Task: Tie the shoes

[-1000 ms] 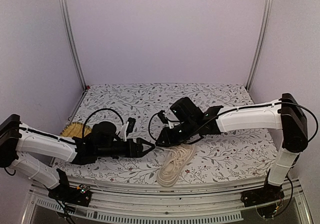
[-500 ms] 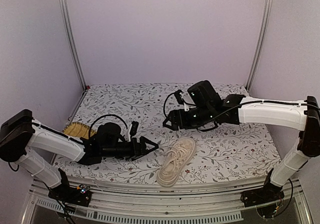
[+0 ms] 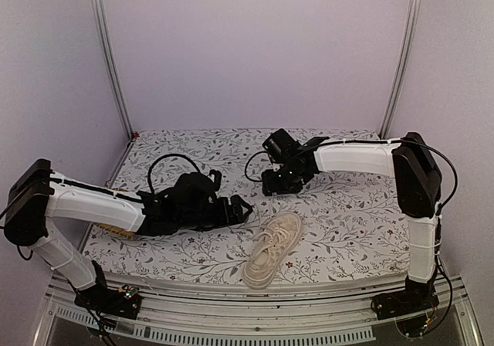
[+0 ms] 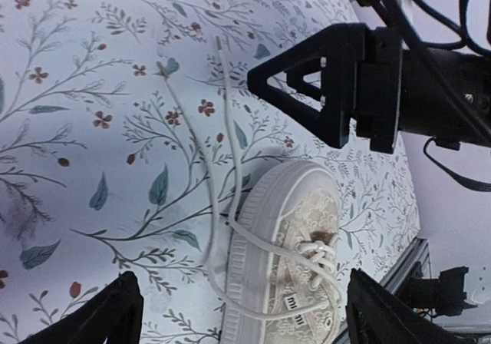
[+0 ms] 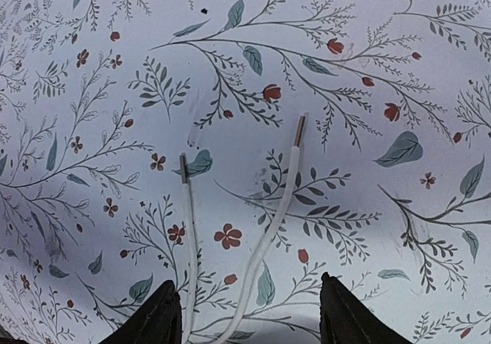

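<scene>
The flowered cloth (image 3: 347, 230) covers the whole table, and the sneaker (image 3: 272, 249) lies on it near the front edge. It is just in front of the left gripper (image 3: 241, 209) and to its right side. The right gripper (image 3: 274, 185) hangs further back, beyond the toe. Both grippers have their fingers spread wide, and nothing is between them.

In my judgement the step in hand is to pick up the laces (image 5: 270, 229). They are pulled out from the shoe and lie almost straight on the cloth, side by side but apart. They are directly ahead of the right gripper, between its two fingers (image 5: 163, 317).

To do it well, each gripper should take only one lace. It should come down low, nearly to the cloth, and close a little behind the hard tip (image 5: 299, 129), because the thin cord can slip out if it is held at the very end. The other tip (image 5: 183, 167) is close by, so one careless closing may catch both.

From above the laces are too thin to follow. The heel of the sneaker is cut off in the left wrist view, and there I cannot tell whether the crossing at the eyelets (image 4: 314, 256) is only lacing or already a first knot.
</scene>
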`<action>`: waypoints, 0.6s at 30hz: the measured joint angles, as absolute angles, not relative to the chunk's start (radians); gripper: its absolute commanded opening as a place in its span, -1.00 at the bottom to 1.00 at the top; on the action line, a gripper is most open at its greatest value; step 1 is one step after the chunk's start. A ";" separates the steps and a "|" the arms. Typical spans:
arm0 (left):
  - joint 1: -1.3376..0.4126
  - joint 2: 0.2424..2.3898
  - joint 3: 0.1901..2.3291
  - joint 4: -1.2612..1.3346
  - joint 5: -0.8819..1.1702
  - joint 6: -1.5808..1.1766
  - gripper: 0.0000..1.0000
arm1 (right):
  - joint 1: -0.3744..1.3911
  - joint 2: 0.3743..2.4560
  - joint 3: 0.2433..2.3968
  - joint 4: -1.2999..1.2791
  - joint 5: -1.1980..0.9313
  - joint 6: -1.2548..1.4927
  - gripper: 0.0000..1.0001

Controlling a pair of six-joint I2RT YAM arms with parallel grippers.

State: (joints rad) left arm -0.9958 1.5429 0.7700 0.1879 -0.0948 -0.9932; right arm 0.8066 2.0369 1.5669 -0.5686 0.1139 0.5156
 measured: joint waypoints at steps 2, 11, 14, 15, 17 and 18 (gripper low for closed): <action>-1.007 1.531 0.774 0.131 -0.169 -0.976 0.93 | 0.807 2.090 1.613 -0.588 0.126 0.517 0.16; -0.986 1.395 0.614 0.133 -0.318 -0.997 0.93 | 0.807 2.201 1.664 -0.637 0.129 0.546 -0.15; -0.949 1.327 0.510 0.186 -0.323 -1.014 0.93 | 0.807 2.222 1.678 -0.642 0.119 0.559 -0.26; -0.941 1.308 0.488 0.190 -0.327 -1.013 0.93 | 0.807 2.230 1.682 -0.642 0.117 0.561 -0.30; -0.931 1.278 0.474 0.184 -0.345 -1.006 0.93 | 0.807 2.234 1.689 -0.644 0.113 0.566 -0.45; -0.930 1.268 0.474 0.183 -0.351 -1.000 0.93 | 0.807 2.238 1.692 -0.644 0.113 0.567 -0.55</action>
